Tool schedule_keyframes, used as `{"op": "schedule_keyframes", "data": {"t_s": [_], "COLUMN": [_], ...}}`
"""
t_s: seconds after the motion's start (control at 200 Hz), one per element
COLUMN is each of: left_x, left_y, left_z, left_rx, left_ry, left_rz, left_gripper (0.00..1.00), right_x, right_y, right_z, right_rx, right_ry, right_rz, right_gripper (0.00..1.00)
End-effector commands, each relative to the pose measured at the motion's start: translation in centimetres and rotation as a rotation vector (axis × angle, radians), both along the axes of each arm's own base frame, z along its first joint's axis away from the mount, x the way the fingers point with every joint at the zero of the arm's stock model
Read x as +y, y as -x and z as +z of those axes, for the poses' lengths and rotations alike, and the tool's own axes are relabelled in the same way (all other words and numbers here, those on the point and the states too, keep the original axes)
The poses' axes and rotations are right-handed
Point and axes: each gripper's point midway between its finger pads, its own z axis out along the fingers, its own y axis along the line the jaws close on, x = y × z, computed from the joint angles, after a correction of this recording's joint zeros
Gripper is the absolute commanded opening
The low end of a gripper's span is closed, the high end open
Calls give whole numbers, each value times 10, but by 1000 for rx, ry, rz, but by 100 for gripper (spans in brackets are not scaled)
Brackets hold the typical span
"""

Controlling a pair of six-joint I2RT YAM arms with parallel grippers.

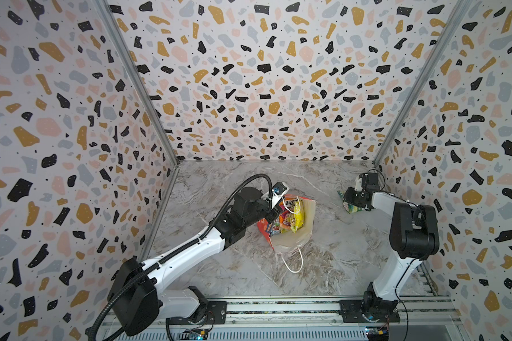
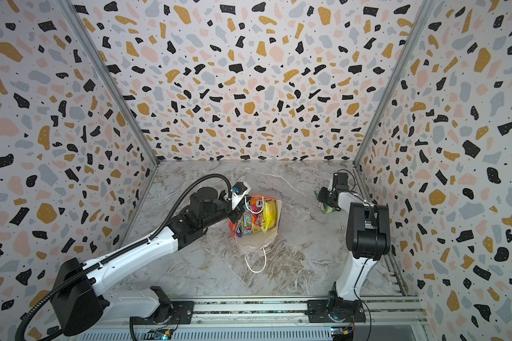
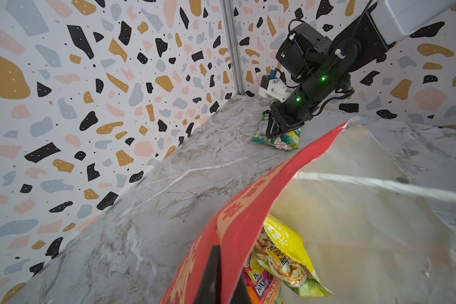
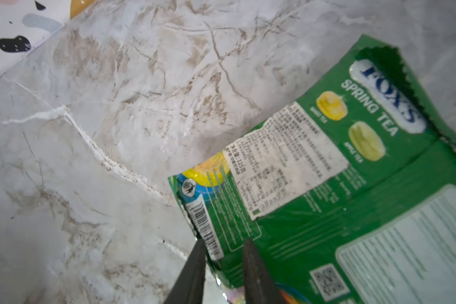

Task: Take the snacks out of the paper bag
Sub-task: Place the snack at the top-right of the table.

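left gripper (image 3: 227, 268) pinching paper bag (image 3: 261, 189), right gripper (image 4: 224, 244) perhaps holding green packet (image 4: 327, 223)

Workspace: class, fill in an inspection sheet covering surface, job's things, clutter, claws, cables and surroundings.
Surface: grey marble-pattern tabletop.
Job's things: red paper bag open, snack packets inside; green FOX'S Spring Tea packet lies out near the far corner.
Clutter: nothing seen.
Claws: left claw shut on the bag's red wall; right claw with jaws slightly apart at the green packet's corner, grip unclear.
Cables: black corrugated conduit along the left arm.
Surroundings: terrazzo-pattern walls on three sides.
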Motion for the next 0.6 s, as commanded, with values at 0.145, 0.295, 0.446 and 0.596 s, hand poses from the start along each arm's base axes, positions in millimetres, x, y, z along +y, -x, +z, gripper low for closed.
{"op": "schedule_keyframes", "data": {"t_s": [0.145, 0.295, 0.446, 0.596], "left_x": [-7, -9, -11, -9], "left_y": [4, 8, 7, 3], "left_z": [28, 31, 29, 26], "left_rx": [-37, -37, -30, -5], "left_ry": [76, 80, 71, 37], "left_rz": [-37, -50, -46, -4], "left_gripper": [0, 0, 0, 0], "right_x": [-6, 3, 43, 109], "right_y": [-6, -6, 11, 63], "right_z": [-2, 53, 138, 197], "right_rx": [-21, -108, -271, -430], "right_ry": [-7, 19, 59, 22], "right_rz": [-42, -7, 103, 268], "right_gripper": [33, 42, 46, 46]}}
